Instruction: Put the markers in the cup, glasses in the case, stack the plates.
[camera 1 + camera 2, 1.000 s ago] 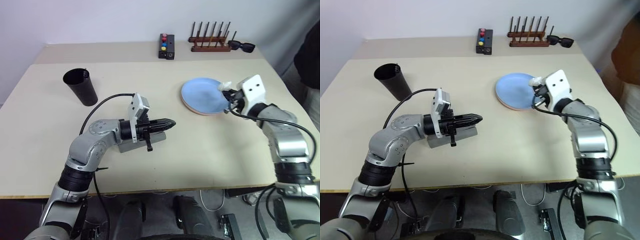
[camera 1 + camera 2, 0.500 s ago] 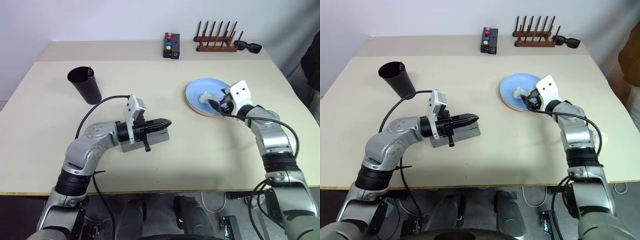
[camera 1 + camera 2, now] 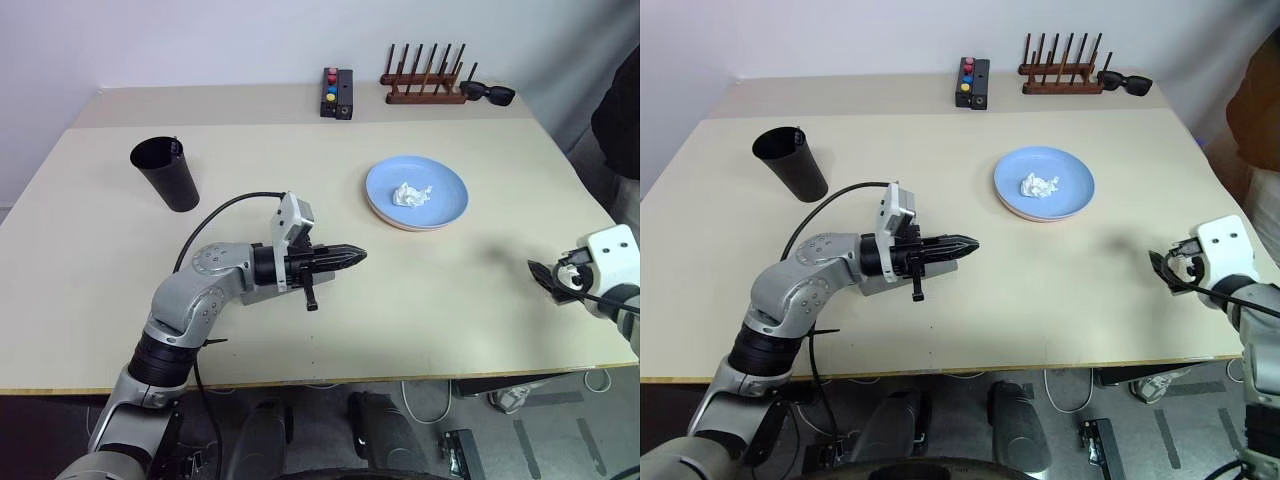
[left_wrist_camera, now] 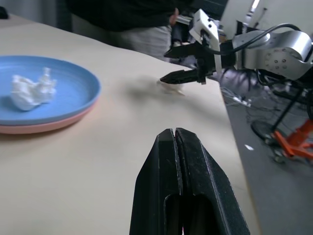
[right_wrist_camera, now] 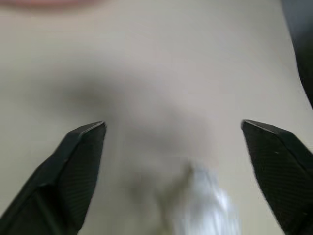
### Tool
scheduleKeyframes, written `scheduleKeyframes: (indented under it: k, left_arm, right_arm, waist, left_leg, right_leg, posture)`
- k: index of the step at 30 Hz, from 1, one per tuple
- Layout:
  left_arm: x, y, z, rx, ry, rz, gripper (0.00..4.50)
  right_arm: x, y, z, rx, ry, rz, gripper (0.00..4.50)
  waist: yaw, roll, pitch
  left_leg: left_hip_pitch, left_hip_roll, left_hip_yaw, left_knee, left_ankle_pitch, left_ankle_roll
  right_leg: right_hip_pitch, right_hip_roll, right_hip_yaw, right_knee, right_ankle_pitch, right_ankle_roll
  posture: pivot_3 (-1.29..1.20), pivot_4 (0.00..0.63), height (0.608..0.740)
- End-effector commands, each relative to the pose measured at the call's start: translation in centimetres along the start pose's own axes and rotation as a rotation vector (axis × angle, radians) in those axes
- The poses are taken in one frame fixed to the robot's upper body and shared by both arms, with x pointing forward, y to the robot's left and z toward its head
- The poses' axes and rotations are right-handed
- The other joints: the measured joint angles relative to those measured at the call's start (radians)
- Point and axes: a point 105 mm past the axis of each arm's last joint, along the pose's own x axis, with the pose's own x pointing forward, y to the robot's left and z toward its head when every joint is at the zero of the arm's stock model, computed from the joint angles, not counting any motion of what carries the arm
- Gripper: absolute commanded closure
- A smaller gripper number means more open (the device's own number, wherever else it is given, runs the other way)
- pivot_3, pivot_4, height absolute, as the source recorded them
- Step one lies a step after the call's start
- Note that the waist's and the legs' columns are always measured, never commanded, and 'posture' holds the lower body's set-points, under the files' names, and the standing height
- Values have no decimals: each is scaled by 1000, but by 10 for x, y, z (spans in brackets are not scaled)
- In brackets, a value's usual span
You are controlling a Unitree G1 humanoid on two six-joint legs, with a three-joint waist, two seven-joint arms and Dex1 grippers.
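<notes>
The light blue plate lies on the pink plate at the right centre of the table, with a crumpled white tissue on it. The black cup stands at the far left, and a marker's end shows at its rim. My left gripper hovers shut and empty, pointing right, over the grey case, which my wrist mostly hides. My right gripper is open and empty near the table's right front edge. The glasses are beside the wooden rack.
At the back edge stand a wooden rack, black sunglasses and a black box with coloured buttons. A person in dark clothes stands past the table's right side. A blurred pale patch lies on the table between my right fingers.
My right gripper opened, left the white tissue on the blue plate, and swung away to the right front of the table. My left gripper shifted slightly right, still shut.
</notes>
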Motion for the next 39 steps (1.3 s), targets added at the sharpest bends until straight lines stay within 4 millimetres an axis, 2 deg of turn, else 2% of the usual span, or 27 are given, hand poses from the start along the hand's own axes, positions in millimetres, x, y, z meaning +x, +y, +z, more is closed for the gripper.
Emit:
scheduleKeyframes:
  k: [1, 5, 7, 9, 15, 17, 19, 20, 22, 26, 29, 33, 36, 39]
  left_arm:
    - [2, -1, 11, 38, -23, -22, 4500]
    - [2, 0, 12, 41, -23, -22, 4500]
    - [0, 0, 12, 41, -23, -15, 4500]
    - [-1, 0, 11, 41, -23, -9, 4500]
    - [-4, 1, 9, 38, -20, 9, 4500]
    - [-5, 2, 8, 38, -20, 17, 4500]
    - [-7, 5, 9, 37, -27, 37, 4500]
    - [-8, 8, 11, 35, -35, 51, 4500]
    - [-10, 11, 13, 30, -49, 70, 4500]
    - [-12, 17, 15, 35, -59, 100, 4500]
    - [-16, 19, 16, 39, -66, 128, 4500]
    - [-25, 22, 17, 45, -68, 174, 4500]
    - [-30, 21, 16, 48, -66, 200, 4500]
    - [-36, 24, 16, 50, -69, 234, 4500]
  right_arm:
    - [-6, -13, -6, 85, 29, -93, 25]
    - [0, -15, -25, 193, 93, -140, 25]
    - [3, -15, -29, 232, 107, -146, 551]
    - [4, -16, -31, 255, 112, -159, 1319]
    - [8, -18, -22, 234, 95, -159, 4456]
    - [11, -15, -5, 183, 34, -143, 4456]
    - [16, 1, 32, 147, -105, -73, 4456]
    - [19, 14, 54, 139, -183, -20, 4456]
    - [24, 37, 85, 126, -281, 65, 4456]
    - [43, 84, 127, 114, -383, 211, 4456]
    - [63, 103, 136, 125, -389, 258, 4456]
    - [86, 121, 135, 102, -362, 303, 4456]
    - [92, 124, 135, 93, -360, 324, 3463]
    - [90, 121, 139, 82, -386, 323, 2007]
  waist:
    - [3, 0, 0]
    - [4, 0, 0]
    - [5, 0, 0]
    - [5, 0, 0]
    - [4, 0, 0]
    - [4, 0, 0]
    - [-1, 0, 0]
    - [-5, 0, 0]
    - [-18, 0, 0]
    - [-22, 0, 0]
    - [-18, 0, 0]
    - [-10, 0, 0]
    - [-8, 0, 0]
    - [-12, 0, 1]
  left_leg:
    - [0, 0, 0, 0, 0, 0]
    - [-1, 0, 0, 0, 0, 0]
    - [-1, 0, 0, 0, 0, 0]
    - [-1, 0, 0, 0, 0, 0]
    - [-1, 0, 0, 0, 0, 0]
    - [-1, 0, 0, 0, 0, 0]
    - [-1, 0, 0, 0, 0, 0]
    - [-1, 0, 0, 0, 0, 0]
    - [-1, 0, 0, 0, 0, 0]
    - [-1, 1, -2, -1, 0, 0]
    - [-2, 1, -2, -1, 0, 0]
    - [-3, -1, -2, -1, 0, 0]
    - [-3, -1, -2, -1, 0, 0]
    - [-3, -1, -2, -2, 0, 0]
  right_leg:
    - [0, 0, 0, 0, 0, 0]
    - [0, 0, 0, -1, 0, -1]
    - [0, 0, 0, -1, 0, 0]
    - [0, 0, 0, -1, 0, 0]
    - [0, 0, 0, -1, 0, 0]
    - [0, 0, 0, -1, 0, 0]
    - [0, 0, 0, -1, 0, 0]
    - [0, 0, 0, -1, 0, 0]
    - [-1, 0, 0, 0, 0, 0]
    - [-1, 1, -1, 0, 0, 1]
    - [-1, 1, -1, 0, 2, 3]
    - [-1, -2, -1, -1, 2, 4]
    - [-2, -2, -1, -1, 2, 4]
    - [-2, -2, -1, -1, 2, 4]
  posture:
    - [0, 150, 735]
    - [0, 150, 735]
    - [0, 150, 735]
    - [0, 150, 735]
    - [0, 150, 735]
    - [0, 150, 735]
    - [0, 150, 735]
    - [0, 150, 735]
    - [0, 150, 735]
    - [0, 150, 735]
    - [0, 150, 735]
    - [0, 150, 735]
    - [0, 150, 735]
    - [0, 150, 735]
